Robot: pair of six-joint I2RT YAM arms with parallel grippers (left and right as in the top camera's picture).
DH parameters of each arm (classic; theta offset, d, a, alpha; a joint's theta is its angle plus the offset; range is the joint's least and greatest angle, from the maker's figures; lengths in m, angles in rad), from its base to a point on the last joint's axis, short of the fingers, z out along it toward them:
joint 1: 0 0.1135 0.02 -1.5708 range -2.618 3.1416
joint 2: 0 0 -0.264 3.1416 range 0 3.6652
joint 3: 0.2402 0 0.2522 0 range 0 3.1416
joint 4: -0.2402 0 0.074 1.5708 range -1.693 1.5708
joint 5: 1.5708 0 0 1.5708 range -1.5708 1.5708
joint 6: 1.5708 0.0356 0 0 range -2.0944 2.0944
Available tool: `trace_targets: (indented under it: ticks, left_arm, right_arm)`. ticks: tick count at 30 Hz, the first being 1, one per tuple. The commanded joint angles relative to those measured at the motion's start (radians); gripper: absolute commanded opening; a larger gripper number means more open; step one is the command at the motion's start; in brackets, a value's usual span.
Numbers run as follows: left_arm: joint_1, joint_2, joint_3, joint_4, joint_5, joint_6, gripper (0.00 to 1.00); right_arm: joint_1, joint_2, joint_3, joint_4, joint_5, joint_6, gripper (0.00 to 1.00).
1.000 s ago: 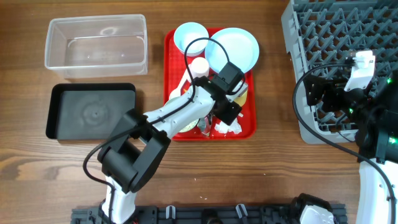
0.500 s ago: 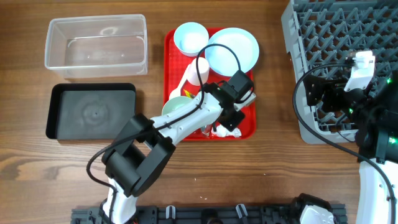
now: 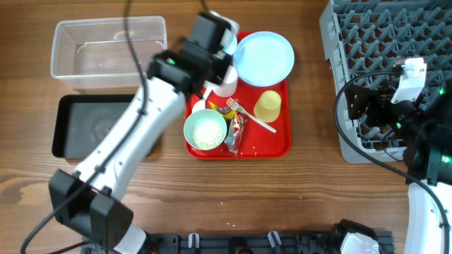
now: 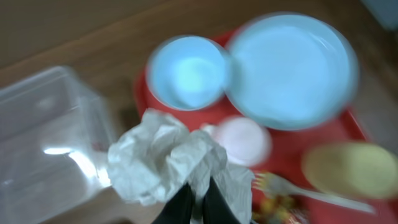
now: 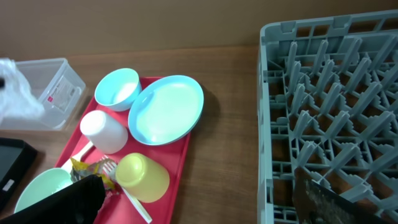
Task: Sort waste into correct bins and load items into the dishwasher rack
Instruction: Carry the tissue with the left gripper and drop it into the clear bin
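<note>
My left gripper (image 3: 216,32) is shut on the crumpled white paper wad (image 4: 160,159) and holds it above the top left corner of the red tray (image 3: 280,144), beside the clear tub (image 3: 109,51). The wad hangs over one light-blue bowl (image 4: 188,71), next to the plate (image 3: 263,58) and the white cup (image 3: 226,81). A second bowl (image 3: 205,130) holds white rice grains. Yellow cup (image 3: 268,106), white fork (image 3: 252,118) and wrappers (image 3: 236,132) lie on the tray. My right gripper (image 5: 196,205) stands open at the grey dishwasher rack's (image 3: 374,42) left edge, holding nothing.
The shallow black tray (image 3: 104,125) lies on the wood table just below the clear tub, left of the red tray. The left arm reaches diagonally from the bottom left across the black tray's right end. The rack fills the right side.
The left gripper shut on the paper wad at the tray's lower right, lifted it and swung up-left to the tray's top corner. The yellow cup, fork and rice bowl are now uncovered. The right arm stayed still.
</note>
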Motion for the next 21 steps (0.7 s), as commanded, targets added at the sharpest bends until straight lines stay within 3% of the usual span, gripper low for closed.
trace_targets:
  ticks: [1,9,10,12,13,14,21]
  left_arm:
    - [0.196,0.04,0.0,0.081,-0.077,-0.005,0.04]
    - [0.444,0.163,0.0,0.299,0.109,-0.006,0.04]
    - [0.457,0.181,0.0,0.304,0.121,-0.006,0.1]
    - [0.459,0.198,0.0,0.301,0.12,-0.006,0.37]
    - [0.459,0.203,0.0,0.298,0.12,-0.006,0.77]
    - [0.457,0.204,0.0,0.296,0.119,-0.006,1.0]
    - [0.428,0.132,0.0,0.26,0.131,-0.006,1.0]
  right_arm:
    - [-0.002,0.002,0.016,0.003,0.009,0.008,1.0]
    - [-0.002,0.002,0.016,0.002,0.01,0.008,1.0]
    - [-0.002,0.002,0.016,0.0,0.01,0.007,1.0]
    - [-0.002,0.002,0.016,0.0,0.01,0.008,1.0]
    - [-0.002,0.002,0.016,0.0,0.01,0.008,1.0]
    - [-0.002,0.002,0.016,0.0,0.01,0.008,1.0]
    - [-0.002,0.002,0.016,0.0,0.009,0.008,1.0]
